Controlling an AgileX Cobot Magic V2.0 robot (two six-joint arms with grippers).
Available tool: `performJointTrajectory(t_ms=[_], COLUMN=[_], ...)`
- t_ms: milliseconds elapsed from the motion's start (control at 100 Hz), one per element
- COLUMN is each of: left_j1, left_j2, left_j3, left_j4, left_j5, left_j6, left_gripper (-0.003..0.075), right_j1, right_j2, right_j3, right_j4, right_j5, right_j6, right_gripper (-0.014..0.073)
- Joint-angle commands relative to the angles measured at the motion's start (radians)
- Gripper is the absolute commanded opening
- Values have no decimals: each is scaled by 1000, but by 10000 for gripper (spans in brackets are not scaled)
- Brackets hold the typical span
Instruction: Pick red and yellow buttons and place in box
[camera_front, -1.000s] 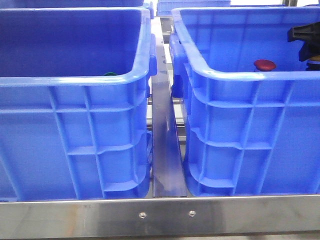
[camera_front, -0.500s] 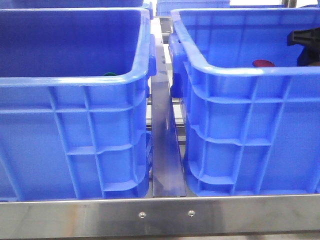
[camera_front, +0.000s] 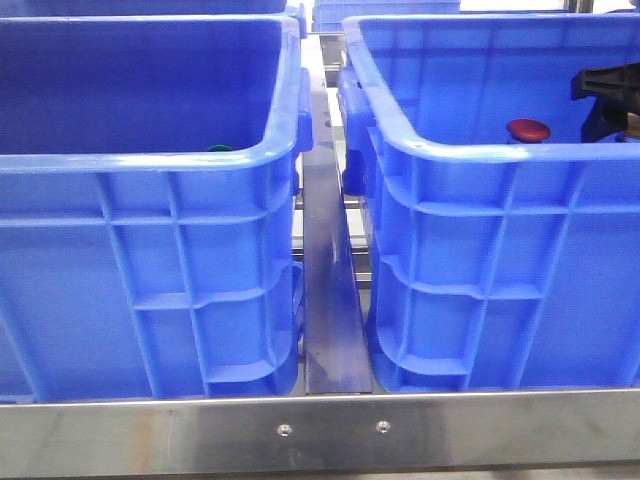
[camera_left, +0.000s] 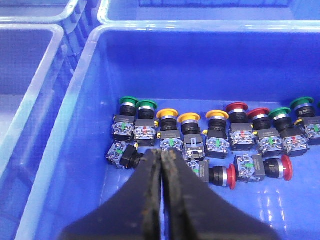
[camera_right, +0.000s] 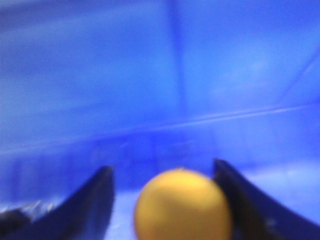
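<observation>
The left gripper (camera_left: 161, 165) hangs with its two dark fingers pressed together, nothing between them. The right gripper (camera_right: 165, 200) has its fingers spread wide; at the front view's right edge only a part of it (camera_front: 608, 95) shows.

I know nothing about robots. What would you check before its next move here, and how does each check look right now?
1. Yellow button sits between the right hand's open fingers: ok.
2. Fingers touching that button: cannot tell, picture blurred.
3. Left hand shut and holding nothing: ok.
4. More buttons left in the supply crate under the left hand: ok.
5. Red button already in the right box: ok.
6. Right arm clear of box walls: cannot tell.
</observation>
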Motion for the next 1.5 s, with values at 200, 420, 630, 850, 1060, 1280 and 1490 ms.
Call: performJointTrajectory(t_ms=[200, 420, 630, 850, 1060, 1280, 1490], left_j1=[0, 0, 0, 0, 0, 0, 0], left_j2=[-1, -1, -1, -1, -1, -1, -1], left_j3=[-26, -26, -26, -26, -26, -26, -26], left_j4=[16, 16, 16, 16, 16, 16, 16], left_j5=[-78, -78, -78, -78, -78, -78, -79], left_j6=[-4, -4, -4, -4, -4, -4, -4], left_gripper=[-20, -20, -20, -20, -20, -20, -20], right_j1=[-2, -2, -2, -2, -2, -2, -2], right_j2=[-204, -419, -661, -903, -1098, -1207, -1215], right_j3=[13, 112, 234, 367, 478, 539, 546], right_j4=[3, 2, 2, 2, 10, 26, 26], right_j5=[-18, 66, 169, 165, 147, 137, 149], right_j6=[-4, -5, -4, -4, -4, -4, -4], right_gripper=[514, 509, 509, 509, 446, 163, -67])
